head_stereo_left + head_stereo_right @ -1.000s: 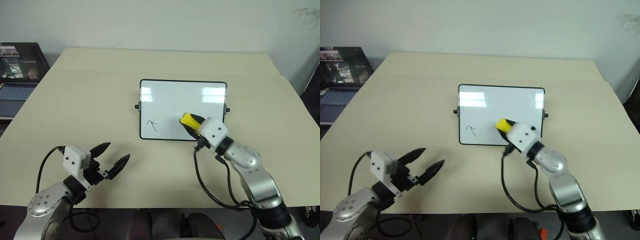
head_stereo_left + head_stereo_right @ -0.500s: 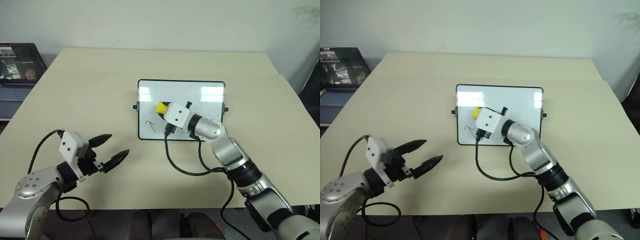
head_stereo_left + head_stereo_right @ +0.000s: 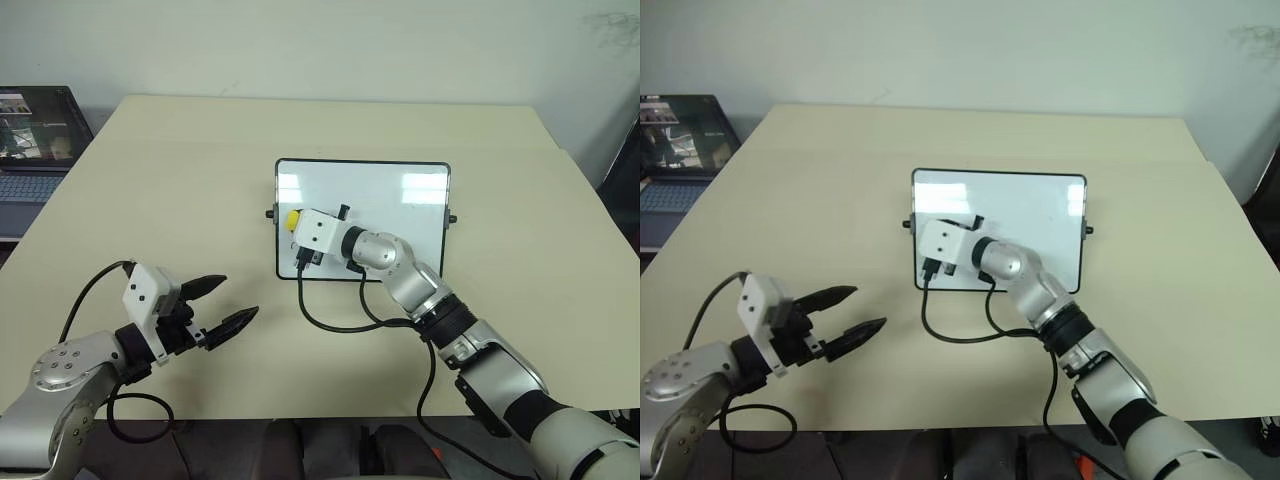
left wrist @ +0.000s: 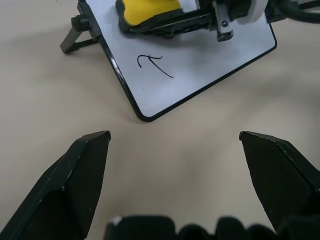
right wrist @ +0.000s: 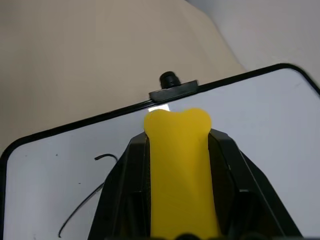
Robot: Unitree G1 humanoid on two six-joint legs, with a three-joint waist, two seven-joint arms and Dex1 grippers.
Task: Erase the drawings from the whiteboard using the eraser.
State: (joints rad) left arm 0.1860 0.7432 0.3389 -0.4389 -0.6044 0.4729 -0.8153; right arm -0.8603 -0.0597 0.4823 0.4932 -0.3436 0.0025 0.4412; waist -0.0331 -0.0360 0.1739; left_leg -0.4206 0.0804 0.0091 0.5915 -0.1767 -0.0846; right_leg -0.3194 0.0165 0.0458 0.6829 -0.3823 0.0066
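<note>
Head views: right gripper (image 3: pixel 292 219) clamped on the eraser (image 3: pixel 292 217), moving at the whiteboard's (image 3: pixel 400 215) left edge, presumably lined up for a wipe. Left gripper (image 3: pixel 222 305) spread wide, holding nothing, off the board over bare table (image 3: pixel 150 180), likely keeping clear.

Left wrist view: one remaining drawing (image 4: pixel 155 66), a hooked stroke, lies just beside the eraser, between it and the board's near edge.

Right wrist view: eraser pinched between both fingers (image 5: pixel 130 175), tip projecting toward the side knob (image 5: pixel 170 79); the stroke is off to one side, untouched.
</note>
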